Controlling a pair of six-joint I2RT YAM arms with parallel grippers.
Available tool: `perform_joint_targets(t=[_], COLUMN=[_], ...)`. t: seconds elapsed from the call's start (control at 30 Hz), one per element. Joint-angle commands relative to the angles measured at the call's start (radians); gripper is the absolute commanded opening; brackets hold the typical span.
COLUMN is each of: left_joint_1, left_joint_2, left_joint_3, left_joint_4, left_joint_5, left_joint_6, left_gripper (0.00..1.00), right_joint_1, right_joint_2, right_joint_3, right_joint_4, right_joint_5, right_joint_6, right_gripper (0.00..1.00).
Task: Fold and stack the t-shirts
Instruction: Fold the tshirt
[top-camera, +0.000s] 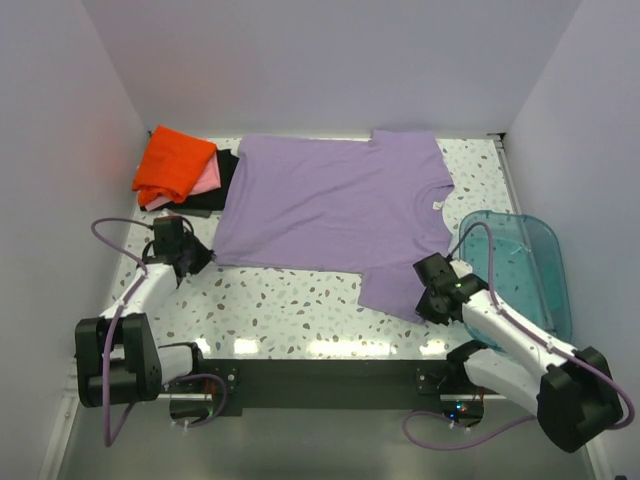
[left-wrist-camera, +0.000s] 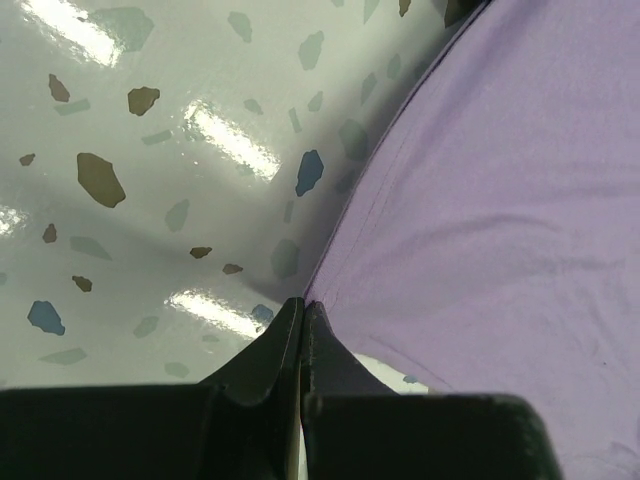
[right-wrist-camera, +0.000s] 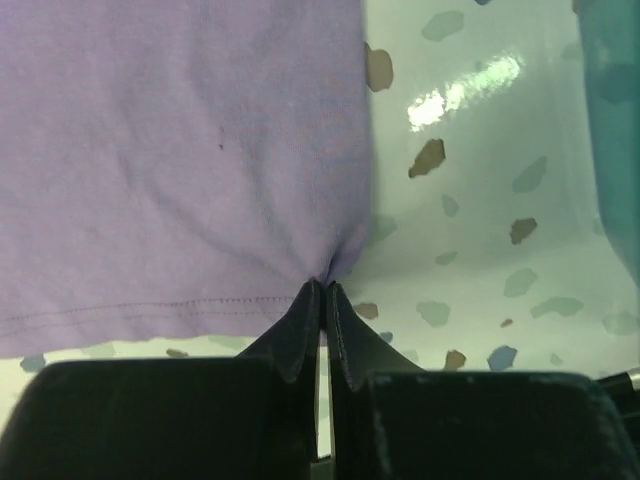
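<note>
Lavender t-shirt (top-camera: 335, 215) spread flat, hem corner in the closed left hand (left-wrist-camera: 303, 312), sleeve corner in the closed right hand (right-wrist-camera: 322, 292).

You have the spread t-shirt (top-camera: 335, 205) lying flat across the middle of the table (top-camera: 290, 310), collar toward your right. The stack of folded t-shirts (top-camera: 180, 170) sits behind-left, just beside it. The bin (top-camera: 520, 260) lies at the right edge. Your left end effector (top-camera: 208, 259) meets the shirt's near-left corner, and your right end effector (top-camera: 423, 299) its near sleeve corner.
</note>
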Motion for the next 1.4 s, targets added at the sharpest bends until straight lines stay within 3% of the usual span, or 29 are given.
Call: perform_joint_targets(t=[0.0,0.13,0.27,0.57,0.83,1.03,1.37], left_joint_1=[0.007,0.007,0.007,0.007,-0.003,-0.035,-0.075], left_joint_2=[-0.058,-0.108,-0.171,-0.236,0.009,0.187,0.404], left_joint_3=[0.01,0.011,-0.019,-0.035,0.131,0.304,0.534], left_joint_4=[-0.019,-0.082,-0.117,-0.148,-0.075,-0.065,-0.09], left_joint_5=[-0.026,-0.061,-0.104,-0.132,-0.089,-0.091,-0.112], left_joint_6=[0.013,0.02,0.016,0.003,0.01,0.028,0.002], left_gripper=[0.0,0.0,0.0,0.0,0.0,0.0,0.0], right_joint_1=[0.005,0.005,0.005,0.006,-0.003,-0.133,-0.25], right_joint_2=[-0.126,-0.294,-0.36,-0.364,0.039,0.295,0.509], right_joint_3=[0.063,0.143,0.209,0.319,0.528,0.689,0.887], right_joint_4=[-0.129,-0.258,-0.333,-0.376,-0.206,-0.086,-0.02], right_joint_5=[0.042,0.031,-0.017,0.006,0.097,0.014,-0.017], right_joint_6=[0.007,-0.017,-0.034,-0.109,-0.256,-0.359,-0.465], right_gripper=[0.0,0.0,0.0,0.0,0.0,0.0,0.0])
